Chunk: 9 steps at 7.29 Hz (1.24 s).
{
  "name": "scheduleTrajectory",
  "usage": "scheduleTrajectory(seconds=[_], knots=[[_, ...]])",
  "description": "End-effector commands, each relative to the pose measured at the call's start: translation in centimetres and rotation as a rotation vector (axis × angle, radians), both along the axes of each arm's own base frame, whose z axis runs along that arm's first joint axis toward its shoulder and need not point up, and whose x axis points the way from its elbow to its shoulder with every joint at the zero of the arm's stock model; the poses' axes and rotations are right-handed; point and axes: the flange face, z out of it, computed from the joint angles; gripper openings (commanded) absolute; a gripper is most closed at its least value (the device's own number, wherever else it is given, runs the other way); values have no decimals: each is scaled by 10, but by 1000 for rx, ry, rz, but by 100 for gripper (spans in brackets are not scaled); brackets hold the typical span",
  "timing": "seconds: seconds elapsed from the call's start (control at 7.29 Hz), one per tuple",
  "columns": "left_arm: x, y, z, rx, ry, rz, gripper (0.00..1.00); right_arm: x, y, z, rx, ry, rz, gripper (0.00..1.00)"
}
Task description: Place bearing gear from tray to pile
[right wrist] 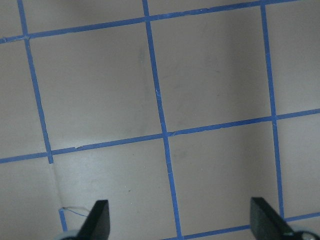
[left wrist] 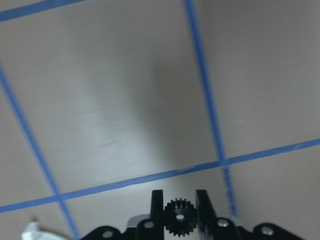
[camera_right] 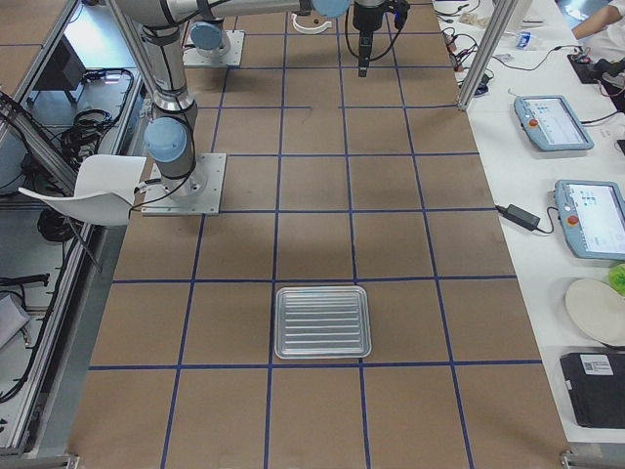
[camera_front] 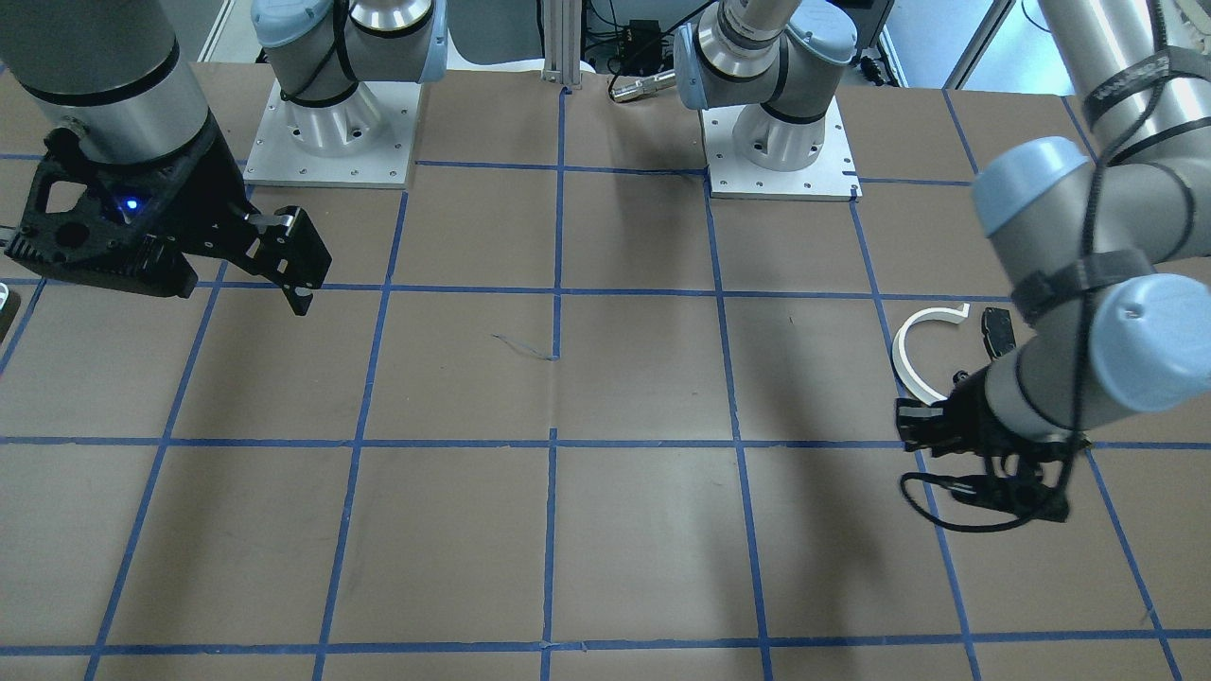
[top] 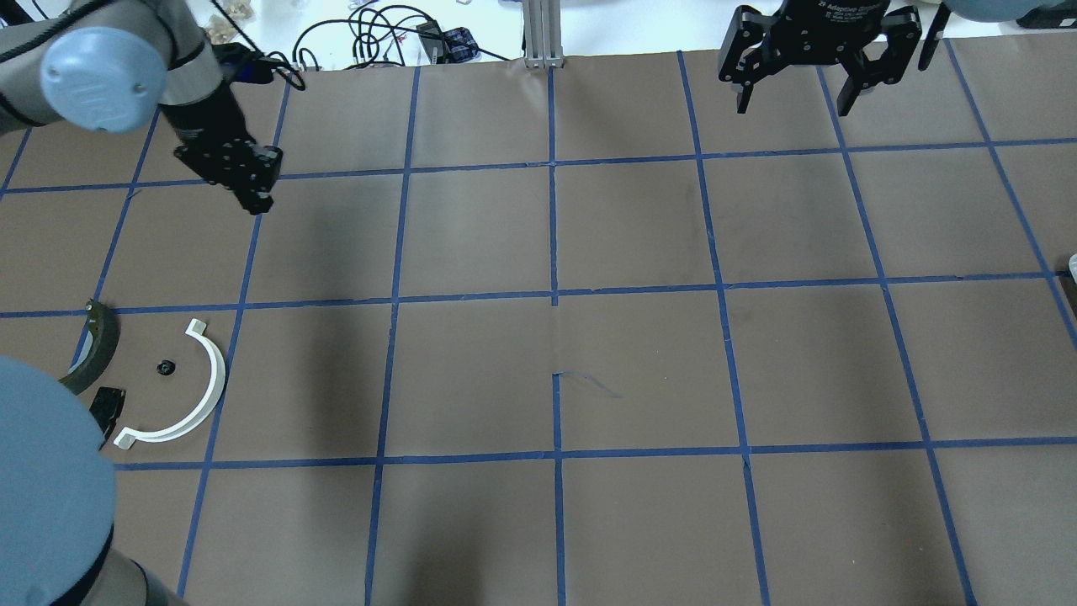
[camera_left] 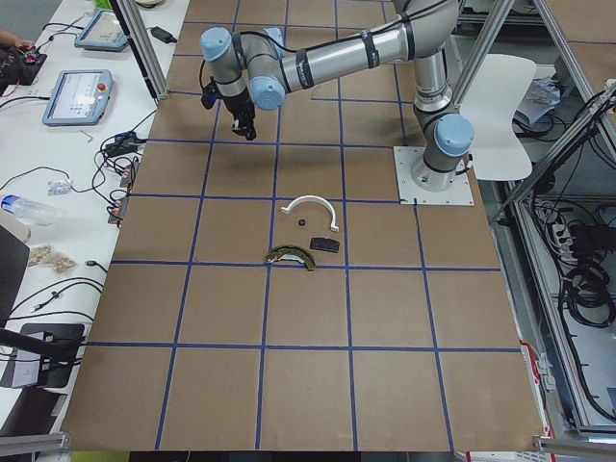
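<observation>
My left gripper [left wrist: 179,201] is shut on a small black toothed bearing gear [left wrist: 179,223], held above bare brown paper. In the overhead view this gripper [top: 249,187] hangs beyond the pile, toward the table's far side. The pile holds a white half-ring arc [top: 187,396], a flat black pad [top: 108,404], a dark olive-edged shoe [top: 94,349] and a tiny black part [top: 165,367] inside the arc. My right gripper [top: 791,91] is open and empty, fingers wide apart [right wrist: 182,222]. The clear plastic tray [camera_right: 322,322] looks empty.
Brown paper with a blue tape grid covers the table. The two arm bases [camera_front: 329,128] stand at the robot's side. The left arm's elbow [top: 50,488] overhangs the pile's near edge. The tray's edge [top: 1074,271] just shows at the right border.
</observation>
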Motion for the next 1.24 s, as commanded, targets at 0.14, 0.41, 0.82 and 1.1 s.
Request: scheduleTrajectory(seconds=[0.14, 0.41, 0.82, 1.1], knots=[[143, 27, -20, 31, 38, -39, 0, 1, 1, -2, 9, 5, -5, 100], [179, 53, -41, 68, 70, -2, 0, 0, 1, -3, 12, 5, -7, 100], [191, 78, -95, 18, 43, -3, 0, 5, 0, -5, 12, -39, -2, 100], [175, 100, -123, 24, 47, -5, 0, 7, -1, -3, 8, -67, 45, 100]])
